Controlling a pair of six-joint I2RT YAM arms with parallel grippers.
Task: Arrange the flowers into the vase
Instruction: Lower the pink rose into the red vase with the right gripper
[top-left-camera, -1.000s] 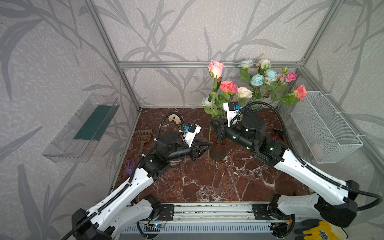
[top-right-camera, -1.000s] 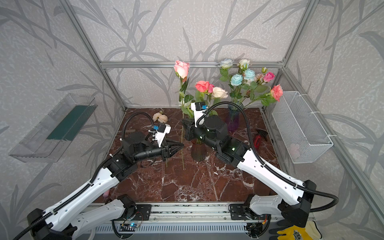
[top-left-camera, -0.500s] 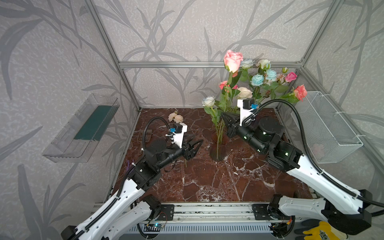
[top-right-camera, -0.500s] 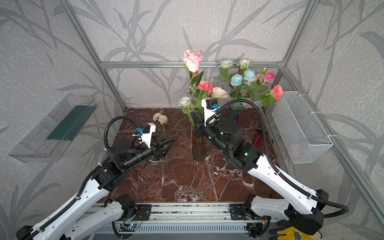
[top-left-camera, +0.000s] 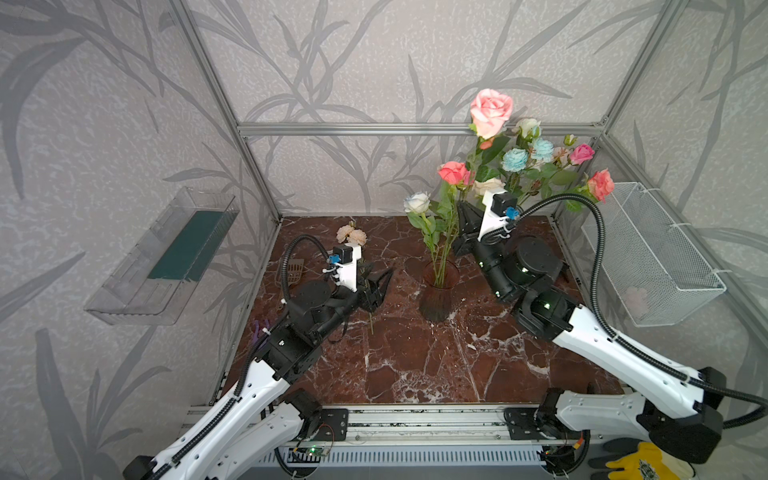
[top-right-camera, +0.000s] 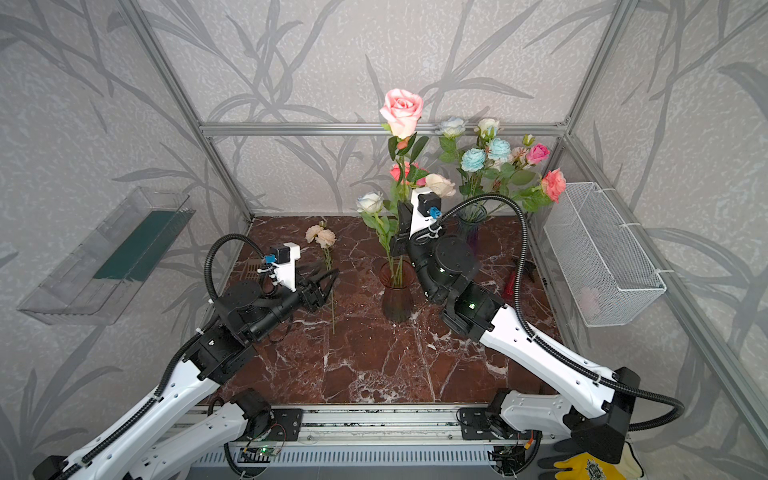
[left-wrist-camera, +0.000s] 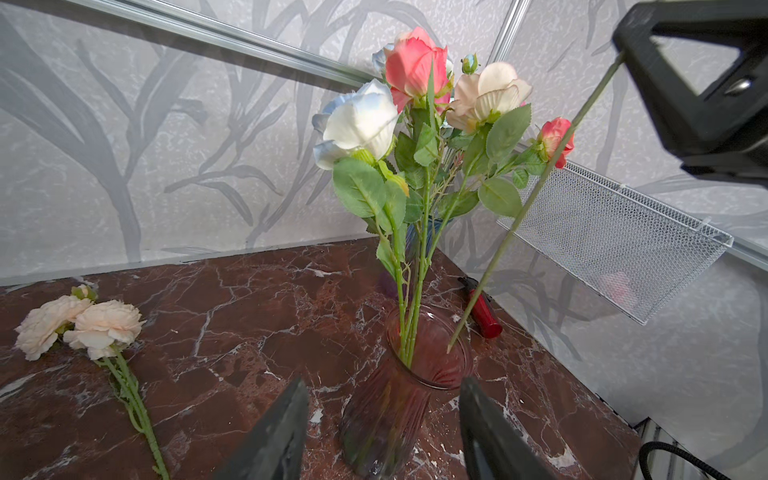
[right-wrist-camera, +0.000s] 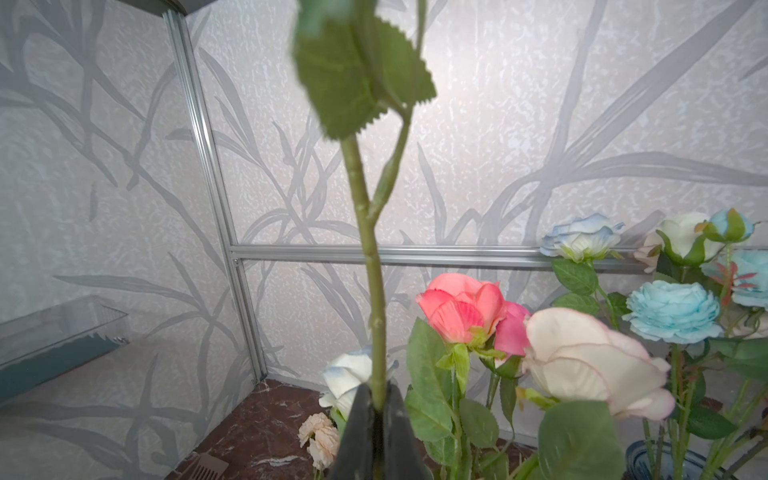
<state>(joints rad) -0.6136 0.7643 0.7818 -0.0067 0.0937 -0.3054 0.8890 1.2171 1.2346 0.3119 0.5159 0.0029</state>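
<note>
A ribbed reddish glass vase (top-left-camera: 437, 297) (top-right-camera: 397, 299) (left-wrist-camera: 386, 419) stands mid-table, holding white-blue, coral and cream flowers (left-wrist-camera: 361, 120). My right gripper (top-left-camera: 466, 216) (top-right-camera: 402, 218) (right-wrist-camera: 377, 392) is shut on the stem of a tall pink rose (top-left-camera: 490, 110) (top-right-camera: 401, 109), held upright above the vase. The stem's cut end (left-wrist-camera: 451, 347) is at the vase's mouth. My left gripper (top-left-camera: 380, 282) (top-right-camera: 326, 279) (left-wrist-camera: 384, 380) is open and empty, left of the vase. It hangs over the stem of the peach flowers (top-left-camera: 351, 235) (top-right-camera: 320, 237) (left-wrist-camera: 83, 324) lying on the table.
At the back right a blue vase (top-right-camera: 471, 218) holds light blue, pink and coral flowers (top-left-camera: 515, 160). On the right wall hangs a wire basket (top-left-camera: 648, 257), on the left wall a clear shelf (top-left-camera: 166, 253). A red-handled tool (left-wrist-camera: 482, 309) lies to the right of the reddish vase.
My right gripper has carried the pink rose up and to the right, bringing its stem over the vase. My left gripper has opened wider and drawn back to the left.
</note>
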